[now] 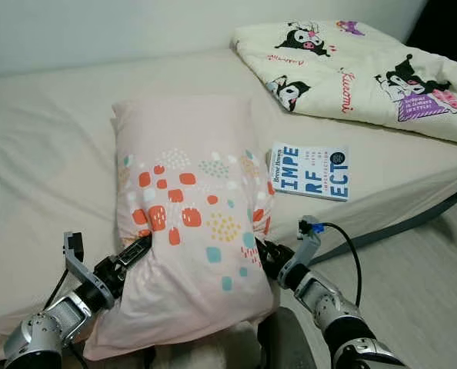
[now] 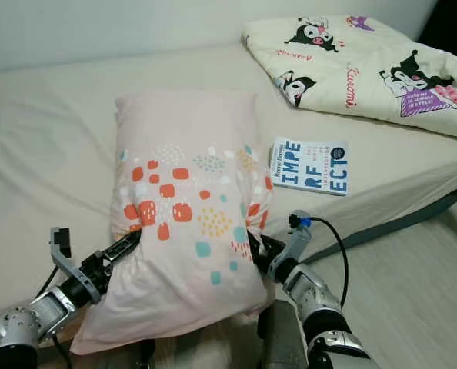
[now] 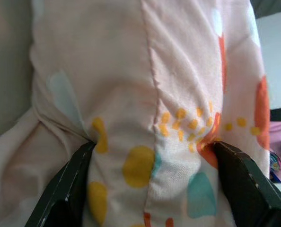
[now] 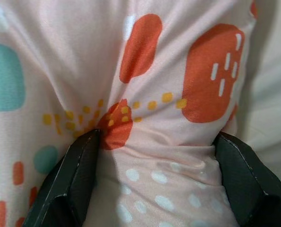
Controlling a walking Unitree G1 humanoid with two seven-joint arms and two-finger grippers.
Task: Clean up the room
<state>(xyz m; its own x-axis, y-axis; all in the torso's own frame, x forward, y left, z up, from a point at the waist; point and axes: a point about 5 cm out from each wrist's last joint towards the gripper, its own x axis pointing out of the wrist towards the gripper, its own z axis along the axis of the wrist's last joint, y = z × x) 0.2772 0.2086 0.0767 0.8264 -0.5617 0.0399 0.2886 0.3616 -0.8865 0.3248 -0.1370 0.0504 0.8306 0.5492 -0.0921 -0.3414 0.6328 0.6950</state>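
Beige bed (image 1: 51, 146) with pillow (image 1: 186, 223), book (image 1: 309, 171), folded blanket (image 1: 359, 69).

The pillow (image 1: 190, 231) hides the fingers' tips of the left gripper (image 1: 141, 247) and the right gripper (image 1: 264, 251), buried in bunched fabric. Its near edge hangs in sight past the bed (image 1: 44, 154). The folded blanket (image 1: 359, 69) runs off the picture's right edge. The small print on the book (image 1: 309, 172) is illegible.

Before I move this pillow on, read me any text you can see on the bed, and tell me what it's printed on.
"IMPE RF ECT": large blue letters on the book cover.
"Brené Brown": author line along the book's edge, barely legible.
Small print beside the title: too small to read.
"Kuromi": red script on the cartoon-print blanket, approximate.
Purple patch text on the blanket: blurred.
Pillow: no text.
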